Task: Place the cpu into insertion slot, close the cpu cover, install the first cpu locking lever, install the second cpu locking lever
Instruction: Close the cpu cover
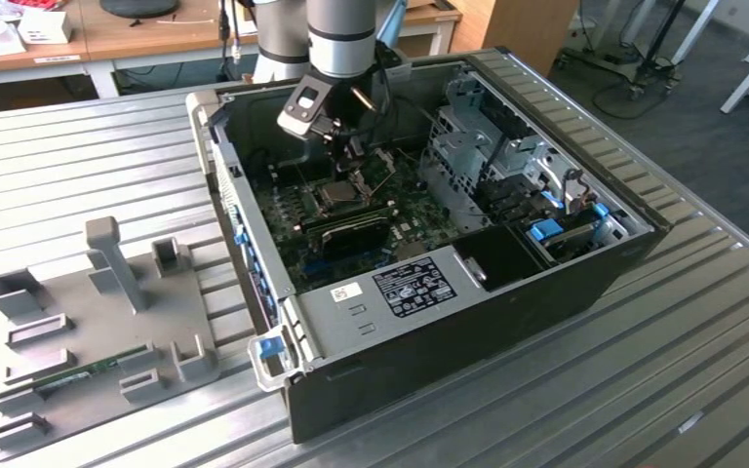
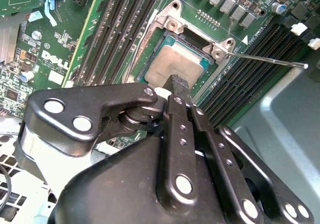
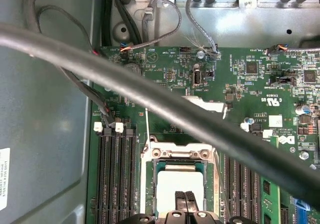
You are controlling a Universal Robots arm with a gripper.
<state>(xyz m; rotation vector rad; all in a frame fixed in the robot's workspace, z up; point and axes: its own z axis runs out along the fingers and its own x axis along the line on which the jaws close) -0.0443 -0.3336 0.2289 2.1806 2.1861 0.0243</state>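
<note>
Since the cpu [image 2: 170, 66] is sitting in the insertion slot [image 3: 177, 154] just beneath the closed, empty jaws, gentle, level pressure is probably serving best.

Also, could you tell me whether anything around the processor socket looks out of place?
Yes: a thin metal lever juts from a corner of the insertion slot out over the memory slots, apparently unlatched. The cpu itself looks flat.
</note>
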